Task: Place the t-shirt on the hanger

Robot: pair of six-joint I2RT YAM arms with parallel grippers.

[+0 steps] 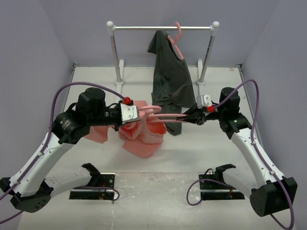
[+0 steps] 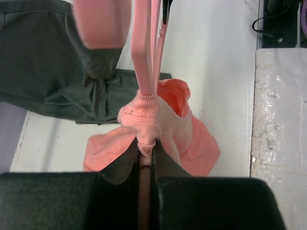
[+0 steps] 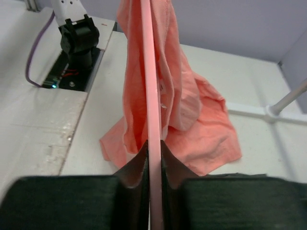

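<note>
A salmon-pink t-shirt [image 1: 144,132] hangs bunched between my grippers above the table. My left gripper [image 1: 136,115] is shut on a bunched fold of it [image 2: 144,115]. The thin pink hanger [image 1: 168,116] runs level from the shirt to my right gripper [image 1: 192,116], which is shut on its bar [image 3: 152,96]. One end of the hanger goes into the shirt's fabric [image 2: 146,72]. In the right wrist view the shirt [image 3: 163,86] drapes from the hanger down to the table.
A white rail stand [image 1: 163,28] stands at the back. A dark grey shirt [image 1: 170,79] on a second pink hanger [image 1: 176,36] hangs from it, right behind the held hanger. Two black mounts [image 1: 96,179] [image 1: 218,177] sit at the near edge.
</note>
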